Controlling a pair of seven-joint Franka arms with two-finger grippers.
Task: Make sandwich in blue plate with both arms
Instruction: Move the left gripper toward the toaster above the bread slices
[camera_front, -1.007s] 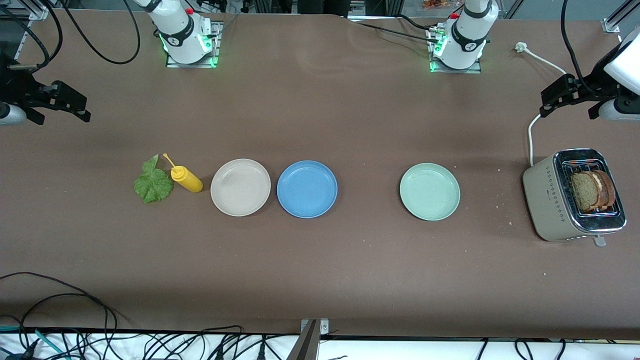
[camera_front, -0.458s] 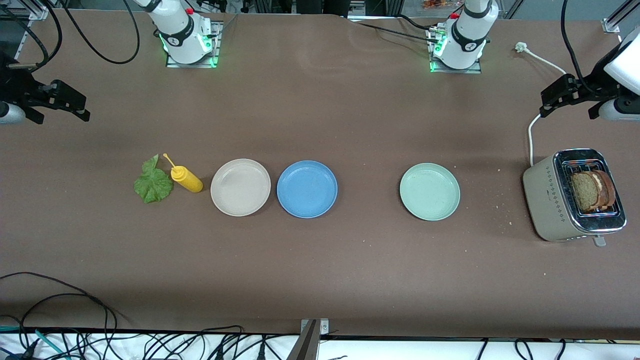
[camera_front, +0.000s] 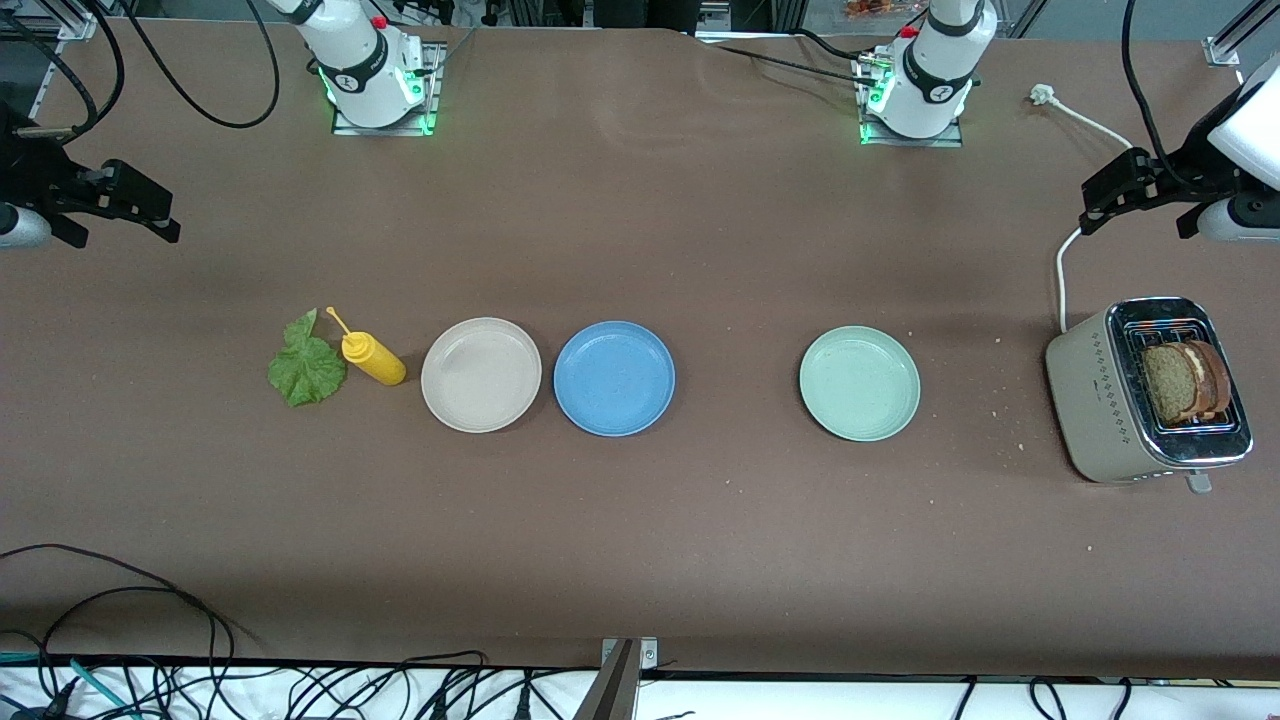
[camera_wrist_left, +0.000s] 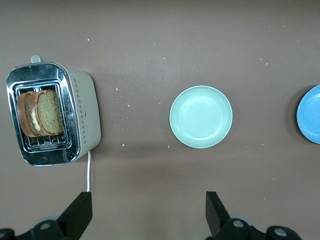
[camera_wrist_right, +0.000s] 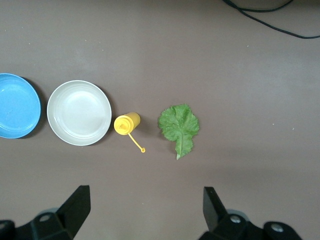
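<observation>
Your left gripper (camera_front: 1120, 190), fingers spread and empty, hangs over the surface's left-arm edge just by the toaster (camera_front: 1100, 400) holding the bread (camera_front: 1185, 380); the right gripper (camera_front: 140, 210) (also spread) is nearer the lettuce (camera_front: 305, 368); the blue plate (camera_front: 614, 378) waits mid-surface.

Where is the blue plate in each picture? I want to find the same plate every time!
Front view: the blue plate sits mid-table, between the beige plate and the pale green plate.
Left wrist view: only a slice of it shows at the picture's edge, past the pale green plate.
Right wrist view: it is cut by the picture's edge, right beside the beige plate.
Shared landmark: the blue plate itself shows in all three views.
</observation>
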